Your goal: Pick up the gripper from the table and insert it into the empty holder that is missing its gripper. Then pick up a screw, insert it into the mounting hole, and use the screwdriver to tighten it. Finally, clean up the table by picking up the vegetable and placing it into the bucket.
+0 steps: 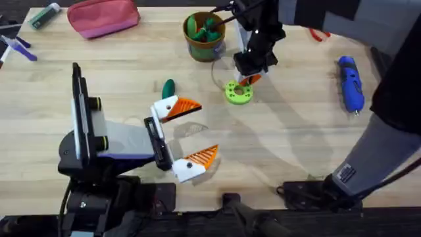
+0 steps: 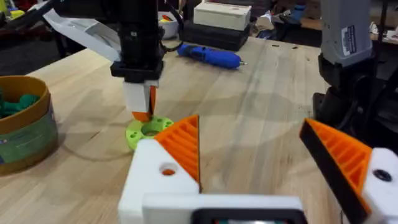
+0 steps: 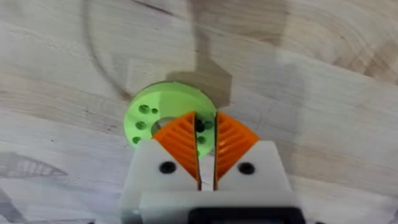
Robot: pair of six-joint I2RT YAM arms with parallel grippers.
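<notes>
Seen from overhead, a wooden table (image 1: 118, 72) holds a bright green ring with holes (image 1: 238, 93) near its middle. The right gripper (image 1: 246, 80) hangs straight above that ring, its orange tips pressed nearly together with a small dark screw in the ring visible between them. Just beyond the ring stands the tan bucket (image 1: 204, 37), with green toy pieces inside. A dark green vegetable (image 1: 168, 87) lies on the wood to the ring's left. The blue screwdriver (image 1: 350, 81) lies well to the ring's right. The left gripper (image 1: 189, 130) rests nearer the camera than the ring, its two orange-tipped white fingers spread wide apart and empty. A pink pouch (image 1: 103, 16) sits far off at the back left.

From the left wrist, the ring (image 2: 148, 131) lies just ahead, the right gripper (image 2: 143, 106) poised directly over it, the bucket (image 2: 25, 124) to one side and the screwdriver (image 2: 208, 56) farther back.

From the right wrist, the ring (image 3: 163, 114) sits right under the two closed orange pads (image 3: 180, 140).
</notes>
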